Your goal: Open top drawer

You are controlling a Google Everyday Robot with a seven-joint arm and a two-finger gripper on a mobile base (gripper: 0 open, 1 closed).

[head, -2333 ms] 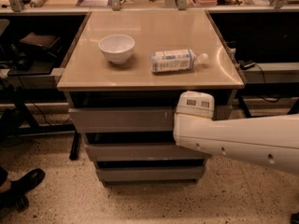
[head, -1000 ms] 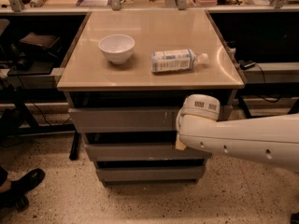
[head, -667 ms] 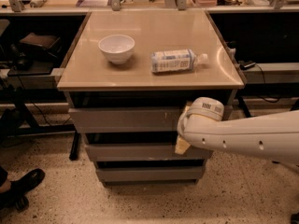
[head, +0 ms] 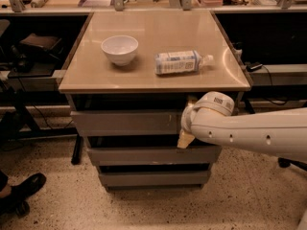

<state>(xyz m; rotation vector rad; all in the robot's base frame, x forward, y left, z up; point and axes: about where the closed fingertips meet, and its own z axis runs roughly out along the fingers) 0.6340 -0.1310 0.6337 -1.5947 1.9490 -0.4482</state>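
Note:
The top drawer (head: 124, 122) is the widest of three grey metal drawer fronts under the tan table top (head: 153, 78). It looks closed, with a dark gap above it. My gripper (head: 188, 121) reaches in from the right on a white arm (head: 254, 133). It sits against the right part of the top drawer's front and spans from its upper edge to its lower edge. The arm's end hides the drawer's right end.
A white bowl (head: 119, 48) and a plastic bottle lying on its side (head: 180, 62) rest on the table top. Two narrower drawers (head: 144, 156) sit below. A person's black shoe (head: 21, 189) is on the floor at the left. Dark shelving flanks the table on both sides.
The arm's end has turned and dropped slightly, settling against the right part of the top drawer's front. The drawer itself has not visibly moved.

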